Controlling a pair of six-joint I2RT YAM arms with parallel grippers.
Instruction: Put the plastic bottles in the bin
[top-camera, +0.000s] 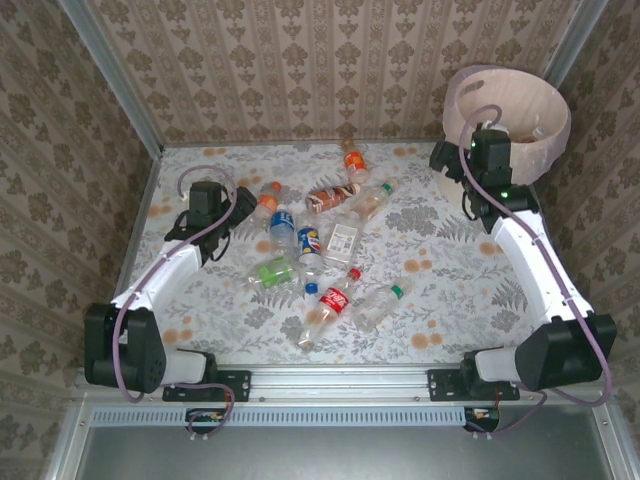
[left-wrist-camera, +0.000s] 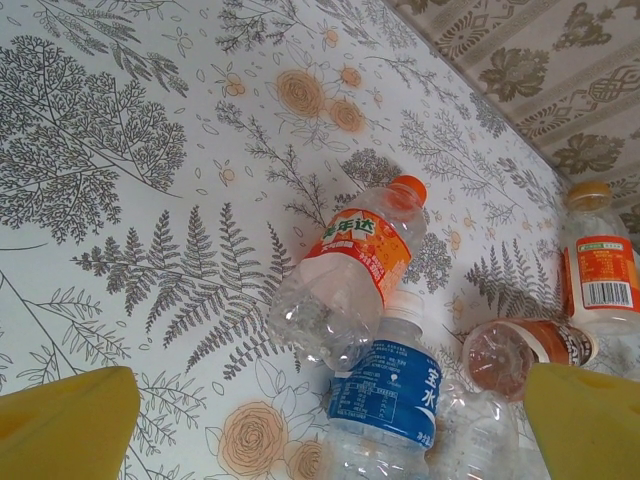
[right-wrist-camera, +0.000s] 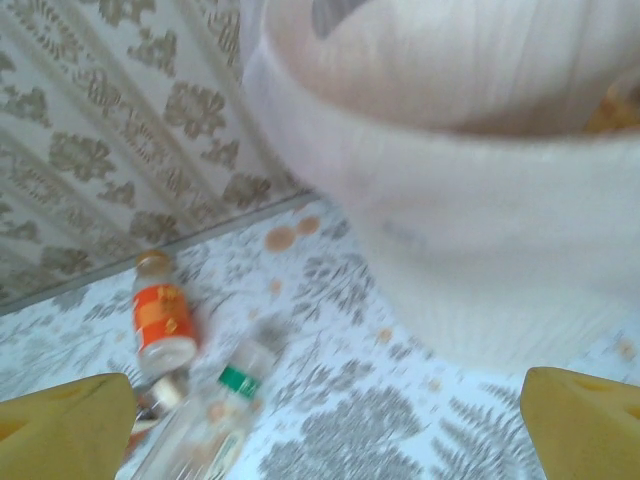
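Bottles lie scattered across the table; the bin stands at its far right corner, my right gripper open and empty beside it. My left gripper, jaws wide, hovers over the orange-labelled bottle: I should straddle its middle crosswise, clear of the blue-labelled bottle just beside.

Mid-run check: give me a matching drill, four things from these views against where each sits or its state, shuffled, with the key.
Things:
1. bin
2. red-label bottle
3. orange-capped bottle
4. right gripper

Places or states:
A. open, close to the bin's wall
B. lying nearest the near edge of the table
C. at the far right corner
D. lying next to the blue-label bottle

Pairs: 1-C, 2-B, 3-D, 4-A
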